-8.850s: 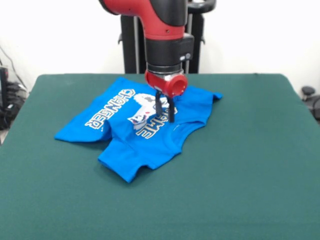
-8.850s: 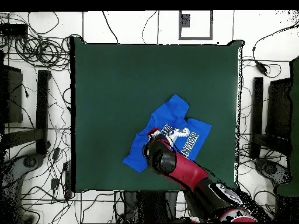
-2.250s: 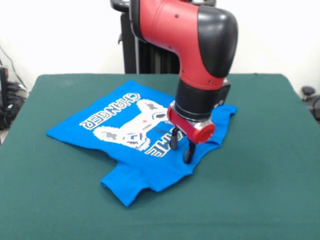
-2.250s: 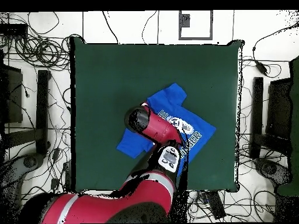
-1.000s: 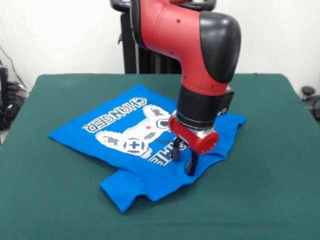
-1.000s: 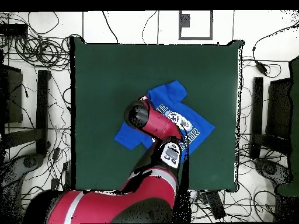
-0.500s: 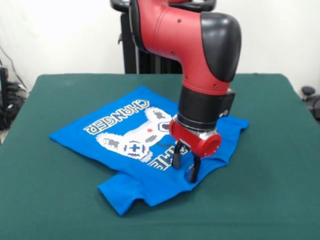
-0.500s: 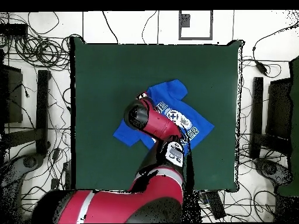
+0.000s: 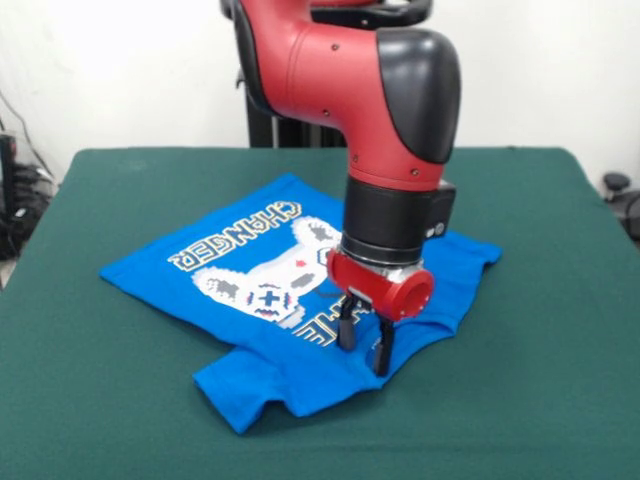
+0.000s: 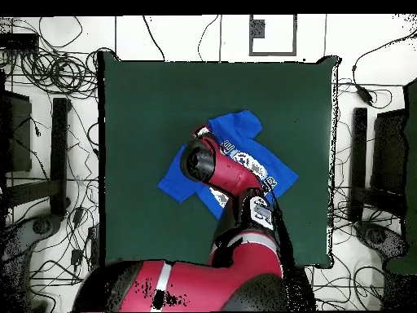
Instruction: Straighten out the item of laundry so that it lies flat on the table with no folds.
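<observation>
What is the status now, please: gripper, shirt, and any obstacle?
Gripper open, fingertips down on the shirt's near edge. Blue T-shirt print side up, mostly spread on the green table, near sleeve still rumpled. No obstacle seen.

Arm reaching down, hand (image 9: 362, 346) vertical, fingers spread apart

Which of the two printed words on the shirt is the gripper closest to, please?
"GAME": the gripper has its fingers down right beside it; "CHANGER" lies along the shirt's opposite edge.
</observation>
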`<state>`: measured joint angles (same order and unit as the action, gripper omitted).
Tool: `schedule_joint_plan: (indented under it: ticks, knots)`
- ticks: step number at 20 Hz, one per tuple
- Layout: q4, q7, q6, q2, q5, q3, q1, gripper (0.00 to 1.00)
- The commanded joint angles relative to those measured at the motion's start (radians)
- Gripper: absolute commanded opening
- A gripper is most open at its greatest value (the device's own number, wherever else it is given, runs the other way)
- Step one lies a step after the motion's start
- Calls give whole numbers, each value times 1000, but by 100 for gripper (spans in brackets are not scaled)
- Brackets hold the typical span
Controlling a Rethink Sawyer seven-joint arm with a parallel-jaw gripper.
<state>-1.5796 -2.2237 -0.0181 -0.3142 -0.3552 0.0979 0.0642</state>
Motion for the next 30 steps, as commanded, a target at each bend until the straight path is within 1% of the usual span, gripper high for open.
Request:
schedule_joint_plan:
  ticks: [1, 11, 16, 21, 26, 30]
  knots:
    - [-95, -174, -116, 34, 86, -200, 44, 100]
    - [-156, -183, -122, 7, 140, -266, 104, 100]
    - [-156, -175, -116, 3, 140, -274, 112, 100]
    - [-175, -181, -104, -24, 142, -270, 108, 100]
    - [-201, -187, -93, -52, 138, -275, 112, 100]
    - [-232, -202, -113, -69, 138, -288, 116, 100]
